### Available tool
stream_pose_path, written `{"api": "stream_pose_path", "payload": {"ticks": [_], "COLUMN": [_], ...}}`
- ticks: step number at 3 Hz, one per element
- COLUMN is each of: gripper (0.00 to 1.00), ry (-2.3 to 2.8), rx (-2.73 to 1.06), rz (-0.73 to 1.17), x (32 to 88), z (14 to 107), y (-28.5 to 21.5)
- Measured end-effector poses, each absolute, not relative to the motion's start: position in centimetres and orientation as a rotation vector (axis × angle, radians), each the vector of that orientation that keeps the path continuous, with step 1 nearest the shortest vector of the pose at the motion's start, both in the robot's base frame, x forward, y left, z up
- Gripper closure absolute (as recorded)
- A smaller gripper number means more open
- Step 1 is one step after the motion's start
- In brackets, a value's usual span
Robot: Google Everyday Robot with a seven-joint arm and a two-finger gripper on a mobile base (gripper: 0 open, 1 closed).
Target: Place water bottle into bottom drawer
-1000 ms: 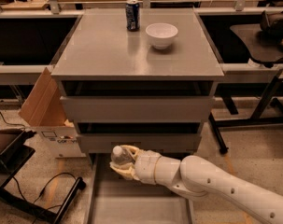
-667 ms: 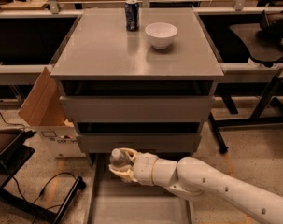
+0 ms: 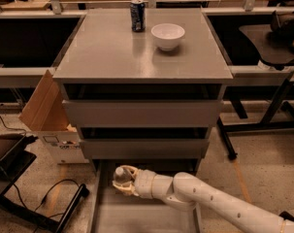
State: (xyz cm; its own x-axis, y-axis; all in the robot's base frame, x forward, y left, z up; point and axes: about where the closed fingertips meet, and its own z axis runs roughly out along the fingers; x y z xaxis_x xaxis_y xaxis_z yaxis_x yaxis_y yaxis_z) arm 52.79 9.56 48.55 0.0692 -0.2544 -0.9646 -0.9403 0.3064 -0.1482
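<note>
**Bottle over the open drawer, not yet set down**

Nearest me, the bottom drawer stood pulled out below the counter's front edge, its grey floor bare. The arm reached in from the right, and the gripper hung over the drawer's back left part, its fingers clenched around the water bottle, white cap up. I could not tell whether the bottle's base touched the floor.

My worry was the release. Let go from any height, a tall light bottle could tip and roll. The middle drawer sat close above the cap, so pulling the hand upward could knock it.

Further back, on the counter, a white bowl sat right of centre, with a soda can just beyond it near the far edge, both well clear.
</note>
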Motion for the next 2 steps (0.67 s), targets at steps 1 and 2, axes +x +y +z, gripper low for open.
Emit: {"api": "stream_pose_path", "payload": {"ticks": [1, 2], "gripper": [1.00, 1.00], "ry": [1.429, 1.445], "rx": [-1.162, -1.153], "rz": [0.824, 0.863], "x": [53.5, 54.0], "z": [42.4, 38.4], "y": [10.2, 10.3]}}
